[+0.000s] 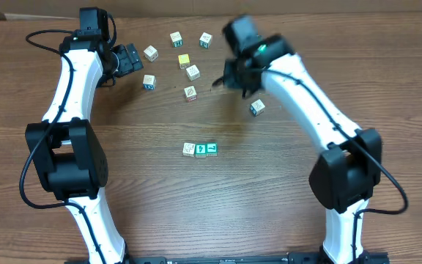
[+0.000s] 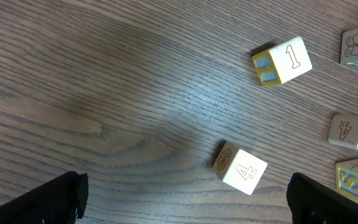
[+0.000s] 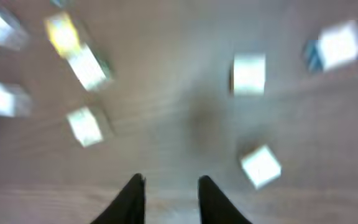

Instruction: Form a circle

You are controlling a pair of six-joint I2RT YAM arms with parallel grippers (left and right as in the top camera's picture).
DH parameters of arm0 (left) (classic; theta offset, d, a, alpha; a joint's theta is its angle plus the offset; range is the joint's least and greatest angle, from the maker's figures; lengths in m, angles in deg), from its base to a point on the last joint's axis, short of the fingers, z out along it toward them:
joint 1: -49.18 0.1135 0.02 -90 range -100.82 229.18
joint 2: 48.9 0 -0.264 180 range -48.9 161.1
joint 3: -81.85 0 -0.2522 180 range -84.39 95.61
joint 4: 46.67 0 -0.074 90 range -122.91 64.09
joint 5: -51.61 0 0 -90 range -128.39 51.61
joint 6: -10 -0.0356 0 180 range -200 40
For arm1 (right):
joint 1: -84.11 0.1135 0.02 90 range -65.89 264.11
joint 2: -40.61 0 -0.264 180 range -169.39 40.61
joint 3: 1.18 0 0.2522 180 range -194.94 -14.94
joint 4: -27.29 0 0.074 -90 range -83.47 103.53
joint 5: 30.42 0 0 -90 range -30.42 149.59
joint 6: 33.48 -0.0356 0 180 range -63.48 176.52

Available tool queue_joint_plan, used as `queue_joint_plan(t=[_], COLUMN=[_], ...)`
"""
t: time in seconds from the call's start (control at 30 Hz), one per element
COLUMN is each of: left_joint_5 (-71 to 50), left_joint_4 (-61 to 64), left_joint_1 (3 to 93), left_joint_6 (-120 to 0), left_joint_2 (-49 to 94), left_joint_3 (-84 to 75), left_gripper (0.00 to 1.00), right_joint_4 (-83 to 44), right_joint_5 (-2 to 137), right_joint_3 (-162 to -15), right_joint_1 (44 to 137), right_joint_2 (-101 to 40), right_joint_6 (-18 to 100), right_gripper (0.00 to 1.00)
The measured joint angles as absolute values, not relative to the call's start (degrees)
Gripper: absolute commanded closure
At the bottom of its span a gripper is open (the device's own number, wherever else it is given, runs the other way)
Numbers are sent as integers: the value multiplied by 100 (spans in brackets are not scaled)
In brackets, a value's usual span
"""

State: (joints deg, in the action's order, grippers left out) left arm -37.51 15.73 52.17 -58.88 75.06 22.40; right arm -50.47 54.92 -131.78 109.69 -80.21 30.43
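**Item: alphabet blocks (image 2: 241,169), eleven counted from overhead.**

- We list seven in a loose cluster (image 1: 193,72) at the far middle of the table (image 1: 284,191), a yellow block (image 1: 184,61) among them. They form no ring, only scatter.
- A lone block (image 1: 257,108) lies right of the cluster and apart from it, beside the right arm (image 1: 306,95).
- Three more sit as a short row (image 1: 201,149), side by side and touching. They are nearer the table's middle, well apart from the rest.

**Left gripper (image 1: 127,60):** jaws wide apart and empty, at the left edge of the cluster.

**Right gripper (image 3: 169,182):** the view is blurred. The fingers are close, with a bare gap between them and nothing in it, above the cluster's right side.

**Progress, as we judge it:** the circle is barely begun. The row might serve as a first arc; the other eight are not yet placed.
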Motion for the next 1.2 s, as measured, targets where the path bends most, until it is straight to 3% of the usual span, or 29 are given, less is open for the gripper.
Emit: queue_joint_plan(t=[0.07, 0.17, 0.23, 0.5, 0.8, 1.2], left_joint_5=[-3751, -3751, -3751, -3751, -3751, -3751], left_joint_4=[1576, 1573, 1573, 1573, 1573, 1573], left_joint_1=[5217, 5217, 5217, 5217, 5217, 5217], left_joint_6=[-5888, -5888, -5888, -5888, -5888, -5888], left_joint_2=[7508, 7508, 7508, 7508, 7506, 7508], left_joint_3=[2240, 2240, 2240, 2240, 2240, 2240], left_gripper=[0, 0, 0, 0, 0, 0], right_joint_4=[-4921, -5041, -5297, -5686, -5220, -3262], right_joint_5=[5490, 5590, 5896, 6952, 6519, 5391], right_joint_3=[-13357, -13425, -13405, -13405, -13040, -11335], right_joint_1=[10877, 10753, 10696, 11341, 13026, 13920], right_joint_2=[-8010, -8010, -8012, -8012, -8012, -8012], right_joint_6=[3146, 3277, 3340, 3384, 2293, 1389], right_gripper=[76, 66, 66, 96, 96, 96])
